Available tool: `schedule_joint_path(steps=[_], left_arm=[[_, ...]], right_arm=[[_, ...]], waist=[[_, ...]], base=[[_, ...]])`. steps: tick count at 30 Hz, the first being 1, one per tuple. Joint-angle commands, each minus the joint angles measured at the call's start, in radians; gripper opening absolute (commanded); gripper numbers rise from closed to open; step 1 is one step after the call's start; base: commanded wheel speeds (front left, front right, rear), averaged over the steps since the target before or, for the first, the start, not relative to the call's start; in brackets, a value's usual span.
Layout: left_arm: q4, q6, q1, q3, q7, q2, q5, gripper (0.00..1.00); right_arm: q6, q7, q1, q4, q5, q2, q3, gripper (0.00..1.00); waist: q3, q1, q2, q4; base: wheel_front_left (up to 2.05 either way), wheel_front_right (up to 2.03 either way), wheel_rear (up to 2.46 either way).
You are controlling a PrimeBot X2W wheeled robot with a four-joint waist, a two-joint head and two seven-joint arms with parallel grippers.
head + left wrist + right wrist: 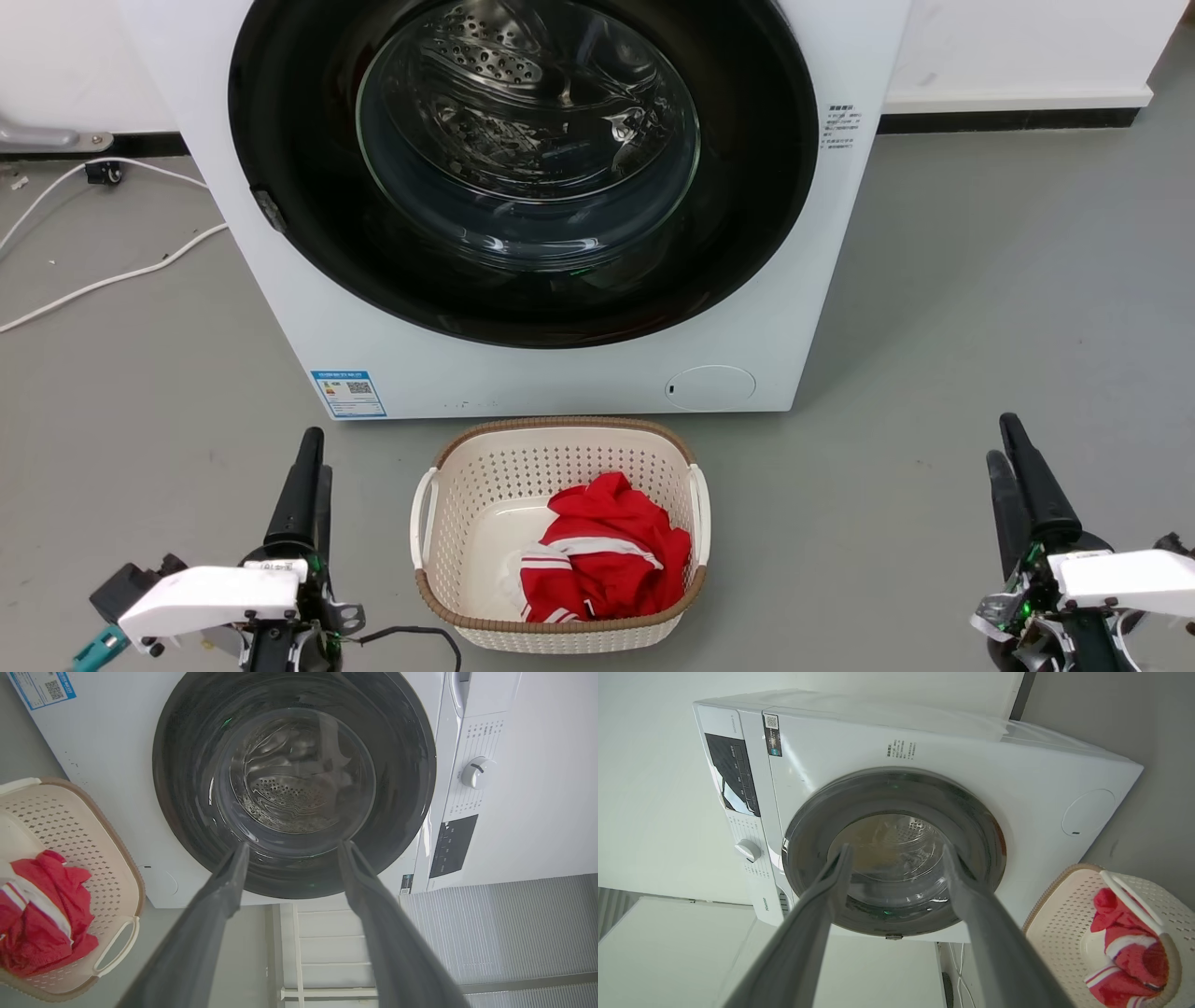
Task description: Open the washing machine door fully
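Observation:
The white washing machine (pixel 560 383) stands straight ahead on the floor. Its washing machine door (pixel 299 215), with a glossy black rim around a bulging glass centre, lies flat against the front, shut. The steel drum shows through the glass. A small grey catch (pixel 271 210) sits on the rim's left edge. My left gripper (pixel 317 453) is low at the left, well short of the machine, open and empty. My right gripper (pixel 1002 437) is low at the right, also open and empty. In the left wrist view the left gripper (pixel 294 843) points at the door (pixel 187 765). In the right wrist view the right gripper (pixel 896 847) points at the door (pixel 817 812).
A cream perforated basket (pixel 560 434) holding a red garment (pixel 607 551) sits on the floor just in front of the machine, between my grippers. White cables (pixel 93 280) trail over the grey floor at the left. A small round flap (pixel 709 387) and a blue label (pixel 348 393) mark the machine's lower front.

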Motion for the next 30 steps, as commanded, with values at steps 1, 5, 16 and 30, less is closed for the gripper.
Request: schedule_joint_path(steps=[1,5,16,30], left_arm=[[-0.033,-0.001,-0.022,0.002,-0.011,0.003,0.040,1.00],[-0.063,-0.002,-0.021,0.007,-0.028,0.003,0.126,1.00],[-0.120,0.014,-0.013,-0.017,-0.072,0.003,0.393,1.00],[-0.119,0.043,0.012,-0.067,-0.118,0.004,0.671,1.00]], right_arm=[[0.001,-0.010,-0.013,-0.033,-0.050,0.000,0.004,1.00],[0.001,-0.027,-0.010,-0.065,-0.183,0.000,0.014,1.00],[0.001,-0.071,0.010,-0.113,-0.499,0.000,0.034,1.00],[0.001,-0.117,0.026,-0.119,-0.749,0.000,0.045,1.00]], waist=[[0.000,0.0000,0.0000,0.000],[0.001,0.0000,0.0000,0.000],[0.000,0.0000,0.0000,0.000],[-0.004,0.0000,0.0000,0.001]], base=[[0.00,0.00,0.00],[0.00,0.00,0.00],[0.00,0.00,0.00],[0.00,0.00,0.00]])
